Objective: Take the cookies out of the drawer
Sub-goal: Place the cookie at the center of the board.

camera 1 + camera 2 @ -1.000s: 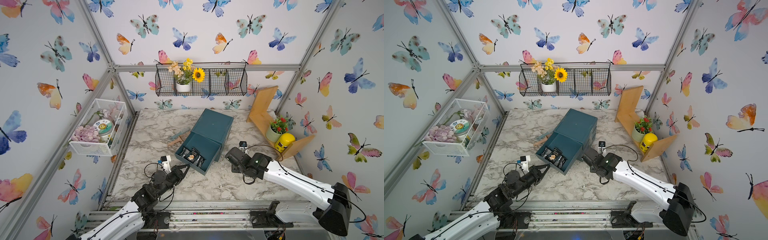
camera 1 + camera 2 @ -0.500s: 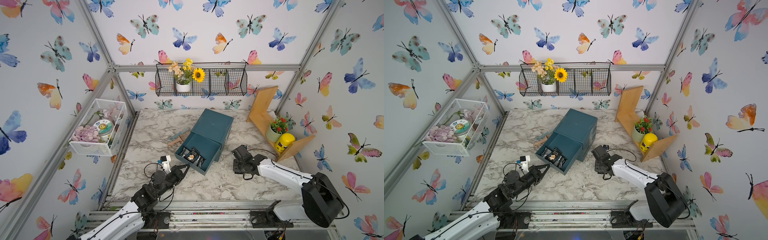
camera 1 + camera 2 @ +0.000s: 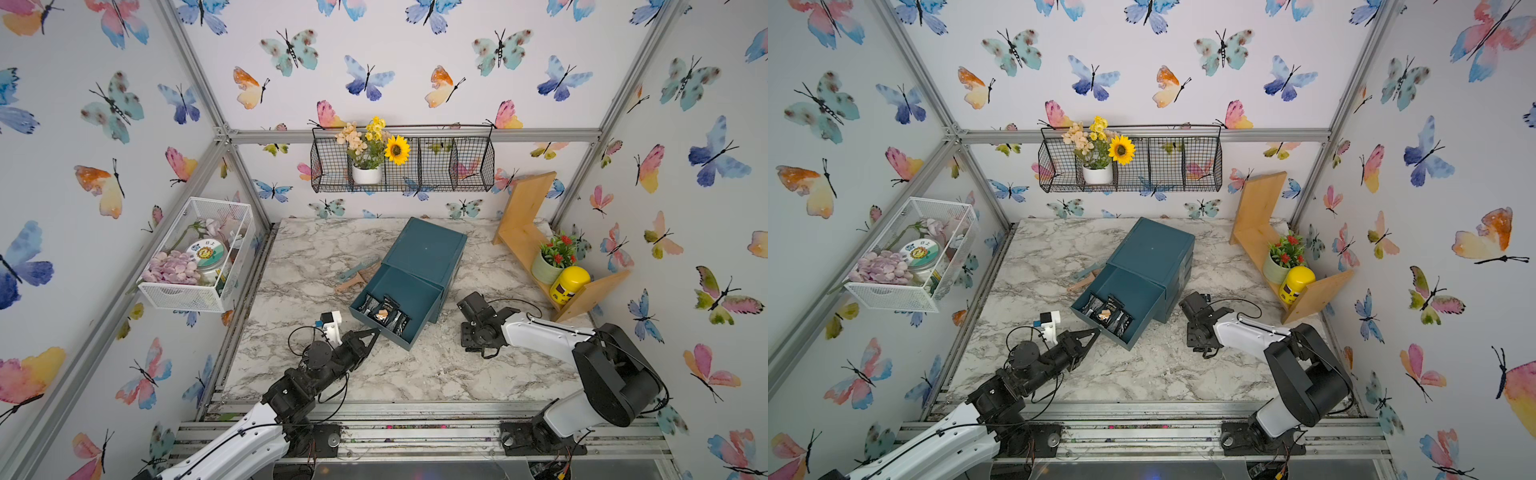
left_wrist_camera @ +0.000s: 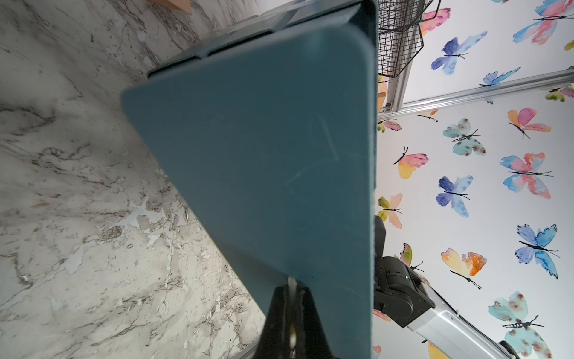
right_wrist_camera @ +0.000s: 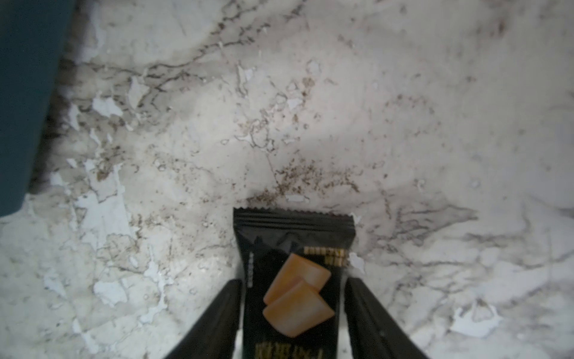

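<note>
Two grippers are at work on a marble table (image 3: 395, 374). The right gripper (image 5: 293, 281) points down at the tabletop with its jaws apart on either side of a black cookie packet (image 5: 295, 236). A thin sliver of gap shows at each side, so it brackets the packet and does not clamp it. The packet appears to lie flat on the marble, outside the drawer (image 3: 401, 286). Its long axis runs straight out along the fingers, crimped end farthest from the wrist. The left gripper (image 3: 374, 332) is closed to a point, with its tips at the middle of the front edge of the open teal drawer. It is not clear whether the tips pinch that edge. The drawer is pulled out of a teal cabinet (image 3: 426, 247) at the middle of the table. The remaining cookies (image 3: 382, 313), dark packets, are bunched against the inside of the drawer's front wall. They sit just beyond the left gripper's tips, which makes the left arm much the nearer. From the right gripper they lie to the robot's left, past the drawer's side wall, so another pick by that arm would likely mean lifting over the wall.
</note>
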Robot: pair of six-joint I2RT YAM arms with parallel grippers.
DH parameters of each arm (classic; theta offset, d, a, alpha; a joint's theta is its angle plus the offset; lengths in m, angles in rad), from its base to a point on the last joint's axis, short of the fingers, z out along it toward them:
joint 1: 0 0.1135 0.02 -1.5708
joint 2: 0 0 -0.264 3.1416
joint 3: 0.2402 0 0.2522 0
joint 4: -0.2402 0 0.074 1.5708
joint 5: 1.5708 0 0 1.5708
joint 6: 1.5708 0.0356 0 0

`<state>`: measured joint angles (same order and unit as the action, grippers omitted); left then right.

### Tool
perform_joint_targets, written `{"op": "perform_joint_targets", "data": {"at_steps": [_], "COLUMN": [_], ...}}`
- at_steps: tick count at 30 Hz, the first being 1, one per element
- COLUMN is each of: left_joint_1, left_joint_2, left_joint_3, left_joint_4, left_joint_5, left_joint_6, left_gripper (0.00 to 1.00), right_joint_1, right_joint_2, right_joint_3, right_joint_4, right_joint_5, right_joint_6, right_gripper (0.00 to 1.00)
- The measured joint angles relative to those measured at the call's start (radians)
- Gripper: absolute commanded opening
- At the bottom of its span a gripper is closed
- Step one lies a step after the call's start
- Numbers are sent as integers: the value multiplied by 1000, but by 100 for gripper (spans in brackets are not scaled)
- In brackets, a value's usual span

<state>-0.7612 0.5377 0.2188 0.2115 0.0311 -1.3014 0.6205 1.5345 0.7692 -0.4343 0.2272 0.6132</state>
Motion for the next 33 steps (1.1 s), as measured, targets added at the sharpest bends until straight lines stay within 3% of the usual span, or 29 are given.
{"op": "perform_joint_targets", "data": {"at_steps": [9,18,21,25,33], "left_joint_1": [0,0,0,0,0], "left_joint_2": [0,-2,-5,-5,-10], "left_joint_3": [0,0,0,0,0], "left_joint_4": [0,0,0,0,-6], "left_joint_5": [0,0,0,0,0], "left_joint_6": [0,5,5,6,8], "left_gripper": [0,0,0,0,0], "right_joint_1": [0,2,27,139,285], "right_joint_2": [-108,-263,-241,-157,56], "right_joint_3": [210,470,585,719,811], "right_joint_4": [-190,-216,-216,-220,-327], "right_joint_5": [30,-65,-131,-219,-349], "right_joint_6": [-60,-309,-383,-494,-681], "right_gripper": [67,59,59,61,61]}}
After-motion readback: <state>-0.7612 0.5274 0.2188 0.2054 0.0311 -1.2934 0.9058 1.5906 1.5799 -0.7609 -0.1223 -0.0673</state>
